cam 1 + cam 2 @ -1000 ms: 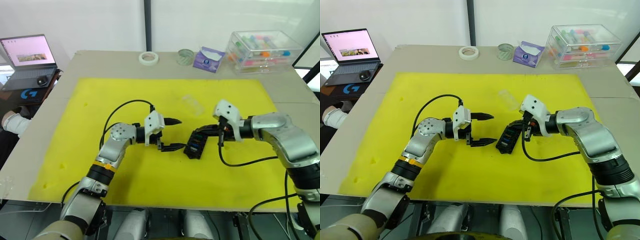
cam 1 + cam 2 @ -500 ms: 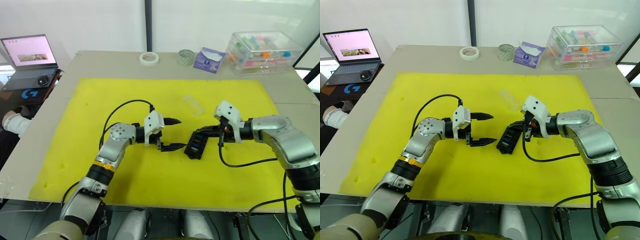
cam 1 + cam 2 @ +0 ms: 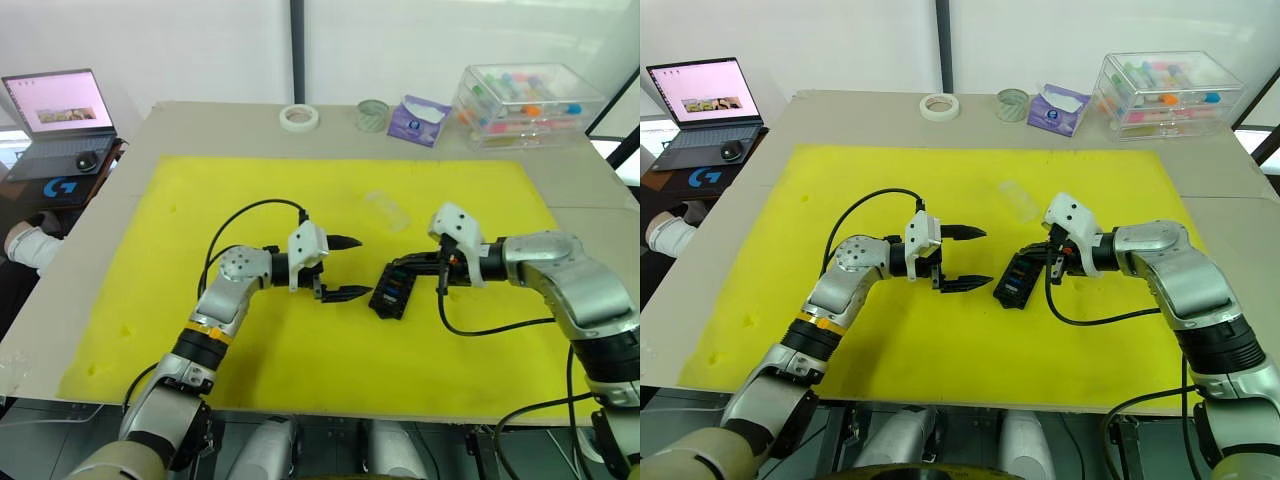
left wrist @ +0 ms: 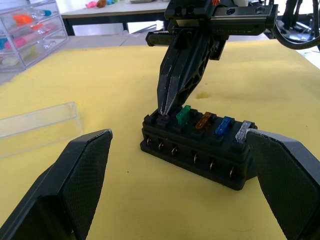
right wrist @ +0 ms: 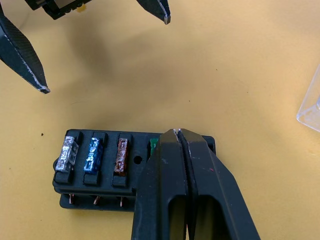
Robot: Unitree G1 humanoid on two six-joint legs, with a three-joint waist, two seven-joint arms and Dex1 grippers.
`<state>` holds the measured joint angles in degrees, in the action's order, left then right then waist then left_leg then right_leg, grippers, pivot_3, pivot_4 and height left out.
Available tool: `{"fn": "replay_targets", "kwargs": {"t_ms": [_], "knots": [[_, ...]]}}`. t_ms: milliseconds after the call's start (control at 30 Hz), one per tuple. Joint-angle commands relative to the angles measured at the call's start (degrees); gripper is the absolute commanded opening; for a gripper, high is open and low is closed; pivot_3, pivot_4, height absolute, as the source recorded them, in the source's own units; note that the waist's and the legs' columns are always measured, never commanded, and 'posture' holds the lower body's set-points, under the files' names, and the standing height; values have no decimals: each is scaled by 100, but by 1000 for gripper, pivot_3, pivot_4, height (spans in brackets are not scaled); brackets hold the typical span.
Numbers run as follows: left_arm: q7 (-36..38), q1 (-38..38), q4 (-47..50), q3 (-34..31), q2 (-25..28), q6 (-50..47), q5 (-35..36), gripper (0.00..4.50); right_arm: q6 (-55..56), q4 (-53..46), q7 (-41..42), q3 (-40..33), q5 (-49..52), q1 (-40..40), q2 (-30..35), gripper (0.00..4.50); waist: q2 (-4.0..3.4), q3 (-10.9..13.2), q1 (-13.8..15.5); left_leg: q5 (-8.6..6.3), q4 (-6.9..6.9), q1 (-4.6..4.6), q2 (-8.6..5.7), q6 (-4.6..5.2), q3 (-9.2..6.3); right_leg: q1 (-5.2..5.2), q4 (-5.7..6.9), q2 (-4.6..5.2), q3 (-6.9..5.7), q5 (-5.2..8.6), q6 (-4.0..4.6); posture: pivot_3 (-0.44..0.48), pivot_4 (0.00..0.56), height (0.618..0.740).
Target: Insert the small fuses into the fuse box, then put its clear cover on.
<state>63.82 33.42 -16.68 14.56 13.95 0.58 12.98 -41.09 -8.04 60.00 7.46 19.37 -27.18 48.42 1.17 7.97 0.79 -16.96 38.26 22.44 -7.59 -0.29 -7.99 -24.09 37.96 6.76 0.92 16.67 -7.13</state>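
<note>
The black fuse box [image 3: 392, 293] lies on the yellow mat [image 3: 180, 200], between my two grippers. Its slots hold small fuses: grey [image 5: 66, 152], blue [image 5: 93, 154], orange-brown [image 5: 121, 156], green [image 4: 183, 115] and a dark purplish one [image 4: 164, 119] at the end. My right gripper [image 5: 179, 134] is shut, and its tips rest on that end fuse. My left gripper [image 3: 348, 267] hangs open just left of the box, touching nothing. The clear cover [image 3: 385, 208] lies on the mat behind the box.
Along the table's back edge stand a tape roll [image 3: 298, 117], a round glass jar [image 3: 372, 113], a purple tissue pack [image 3: 417, 118] and a large clear storage case [image 3: 525, 103]. A laptop [image 3: 60, 105] sits at the far left, with a person's sleeve [image 3: 25, 245] below it.
</note>
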Motion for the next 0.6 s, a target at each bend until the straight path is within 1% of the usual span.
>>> {"fn": "replay_targets", "kwargs": {"t_ms": [33, 200, 367, 467, 600], "knots": [[13, 40, 153, -47, 25, 77, 13, 4500, -88, 193, 60, 127, -69, 213, 33, 23, 0, 0, 1, 0, 0, 0, 0, 0, 0, 0, 0, 0, 0, 0, 0, 0, 150, 740], [25, 63, 122, -57, 23, 95, 20, 4500, 1, 113, 97, -93, 52, 214, 42, 23, 0, 0, 1, 0, 0, 0, 0, 0, 0, 0, 0, 0, 0, 0, 0, 0, 150, 740], [52, 64, 113, -62, 38, 106, 22, 4500, -184, -133, -3, -427, 334, 159, 19, 23, -1, 1, -2, 0, 0, 0, -1, 0, 0, -1, 0, 1, 0, 0, 0, 0, 150, 740], [59, 60, 123, -62, 44, 103, 23, 4500, -498, -392, -111, -633, 582, 106, 6, 23, -2, 2, -6, 0, -1, 1, 0, 0, 0, -3, 0, 1, 1, 0, 0, 0, 150, 740], [115, -22, 317, -114, 71, -48, 187, 4500, -1079, -763, -426, -1056, 1127, -73, -205, 23, -3, 2, -10, 0, -2, 3, 0, 0, 0, -8, 1, 0, 3, 0, 0, 0, 150, 740]]}}
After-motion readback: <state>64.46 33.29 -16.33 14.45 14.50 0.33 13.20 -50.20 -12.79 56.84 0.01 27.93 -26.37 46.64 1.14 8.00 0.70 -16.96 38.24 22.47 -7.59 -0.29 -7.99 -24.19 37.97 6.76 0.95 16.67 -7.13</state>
